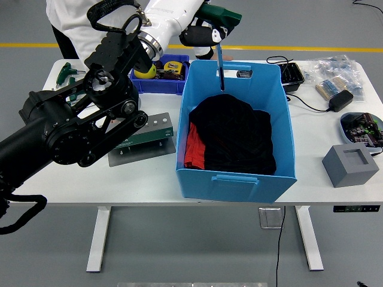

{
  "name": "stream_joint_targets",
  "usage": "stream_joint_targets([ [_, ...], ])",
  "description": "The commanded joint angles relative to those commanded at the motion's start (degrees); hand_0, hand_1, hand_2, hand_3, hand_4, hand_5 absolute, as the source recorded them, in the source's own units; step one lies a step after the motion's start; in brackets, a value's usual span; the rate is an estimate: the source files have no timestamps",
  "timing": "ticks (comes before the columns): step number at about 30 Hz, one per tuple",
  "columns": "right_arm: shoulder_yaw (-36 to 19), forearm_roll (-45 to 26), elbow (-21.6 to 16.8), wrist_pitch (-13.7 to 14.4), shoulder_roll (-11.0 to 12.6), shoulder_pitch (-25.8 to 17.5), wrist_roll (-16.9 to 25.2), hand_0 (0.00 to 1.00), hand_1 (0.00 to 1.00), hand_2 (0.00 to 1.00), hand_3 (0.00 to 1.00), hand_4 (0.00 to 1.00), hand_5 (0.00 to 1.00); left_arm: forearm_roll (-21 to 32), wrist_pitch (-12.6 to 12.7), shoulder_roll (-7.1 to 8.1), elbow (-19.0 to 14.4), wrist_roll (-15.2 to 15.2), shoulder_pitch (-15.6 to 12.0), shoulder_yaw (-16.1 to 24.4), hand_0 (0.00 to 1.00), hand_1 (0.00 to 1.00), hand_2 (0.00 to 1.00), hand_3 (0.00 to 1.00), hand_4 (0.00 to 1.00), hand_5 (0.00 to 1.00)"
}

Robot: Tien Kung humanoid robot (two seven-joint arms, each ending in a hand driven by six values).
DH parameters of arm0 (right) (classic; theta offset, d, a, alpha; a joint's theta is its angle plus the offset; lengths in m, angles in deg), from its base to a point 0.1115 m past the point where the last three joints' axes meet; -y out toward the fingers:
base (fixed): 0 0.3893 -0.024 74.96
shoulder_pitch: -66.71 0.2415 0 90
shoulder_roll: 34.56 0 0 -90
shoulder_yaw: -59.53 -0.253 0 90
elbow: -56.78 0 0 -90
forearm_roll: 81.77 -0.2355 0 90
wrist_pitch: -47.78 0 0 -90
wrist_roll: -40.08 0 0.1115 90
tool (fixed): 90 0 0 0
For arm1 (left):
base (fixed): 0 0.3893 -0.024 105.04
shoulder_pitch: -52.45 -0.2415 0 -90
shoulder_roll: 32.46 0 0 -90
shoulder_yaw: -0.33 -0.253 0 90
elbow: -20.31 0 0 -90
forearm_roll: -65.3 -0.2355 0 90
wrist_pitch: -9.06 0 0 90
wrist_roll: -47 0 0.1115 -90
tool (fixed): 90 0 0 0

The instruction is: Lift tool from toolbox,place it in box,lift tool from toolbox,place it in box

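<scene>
My left hand (200,31), white-shelled on a black arm, is raised high at the far left corner of the blue box (234,179). It is shut on a screwdriver with a green handle (223,14); the thin shaft (220,70) points straight down, its tip just inside the box's far rim. Black cloth (236,140) and a red piece (192,149) lie in the box. The green and grey toolbox (143,140) lies flat left of the box, partly hidden by my arm. My right arm is out of sight.
A person in white (72,18) stands behind the far left of the table. A blue bin (161,72) with yellow items and green T-handle tools (66,75) lie at the back left. At the right are a charger (338,100), a black tray (291,75) and a grey block (350,164).
</scene>
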Motion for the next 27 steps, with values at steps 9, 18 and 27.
stream_joint_targets([
  [9,-0.4,0.8,-0.1,-0.1,0.0,0.3,-0.3,0.670,0.652,0.732,0.576,0.776,0.717,9.3,0.2,-2.61,1.9,1.2,0.1,-11.3,0.074,0.002,0.002,0.056,0.674,0.456],
  [18,-0.5,1.3,-0.1,-0.1,0.2,0.5,-0.3,0.670,0.652,0.732,0.577,0.776,0.718,15.5,-2.1,-5.39,8.1,2.0,1.7,-17.8,0.075,0.002,0.002,0.056,0.675,0.456],
  [27,-0.8,2.0,-0.2,-0.1,0.4,0.7,-0.5,0.670,0.652,0.732,0.577,0.778,0.720,17.3,-4.6,-8.07,14.9,2.6,3.4,-21.2,0.084,0.002,0.002,0.063,0.667,0.442],
])
